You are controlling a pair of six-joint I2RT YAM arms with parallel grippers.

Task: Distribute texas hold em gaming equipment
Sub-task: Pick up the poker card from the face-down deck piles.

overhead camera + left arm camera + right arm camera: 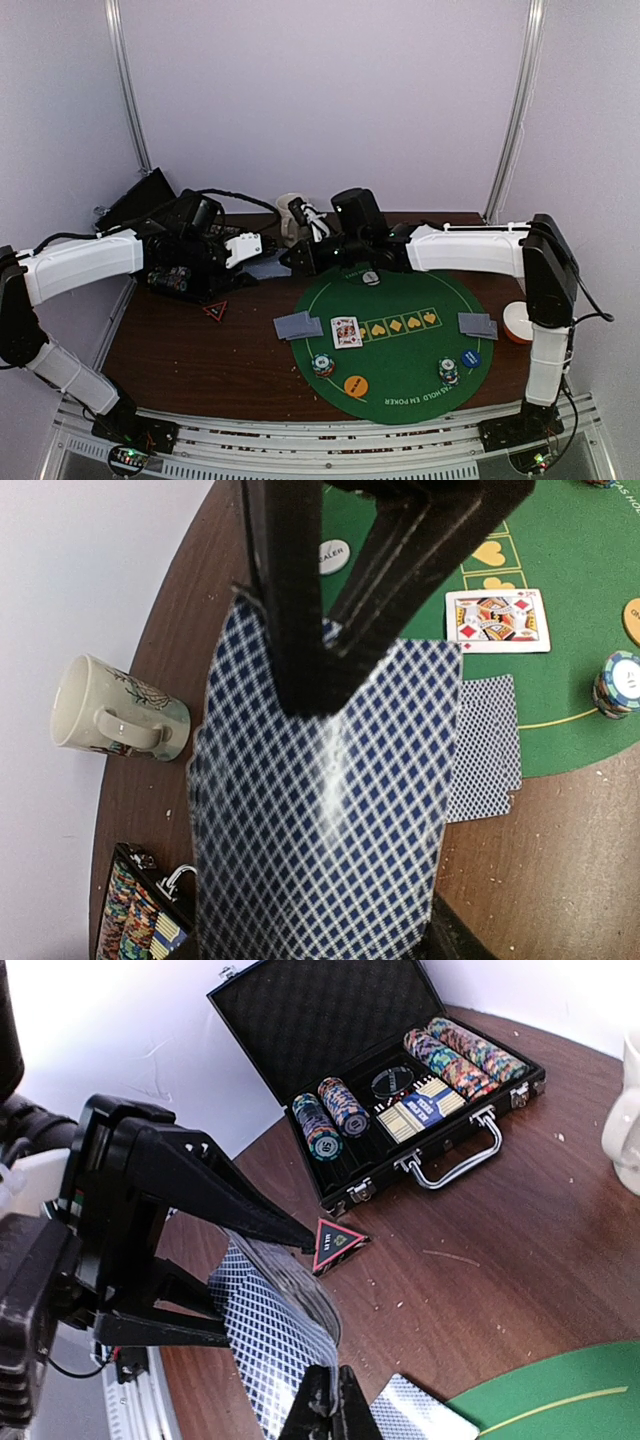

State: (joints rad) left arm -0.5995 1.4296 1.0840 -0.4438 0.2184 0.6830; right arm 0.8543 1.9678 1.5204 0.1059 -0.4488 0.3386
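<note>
Brown table (190,350), green mat (400,408) partly set: left pair (297,325) and right pair (477,325) face down, left stack (322,365) and right stack (448,372) out, king (346,331) face up mid-mat. Beyond the mat's far-left edge, left gripper (265,1290) clamps the deck (320,830) in the air and right gripper (330,1405) pinches its top card (285,1350). Four board slots (397,325) look bare, so dealing seems unfinished.

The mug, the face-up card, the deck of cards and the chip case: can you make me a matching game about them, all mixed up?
Things:
1. mug
2. face-up card
3. deck of cards
4. chip case

Clues:
a. lying on the green mat
b. lid open, chips inside
c. held in the left gripper
d. beige, with a painted side

Pairs: 1-d, 2-a, 3-c, 4-b
</note>
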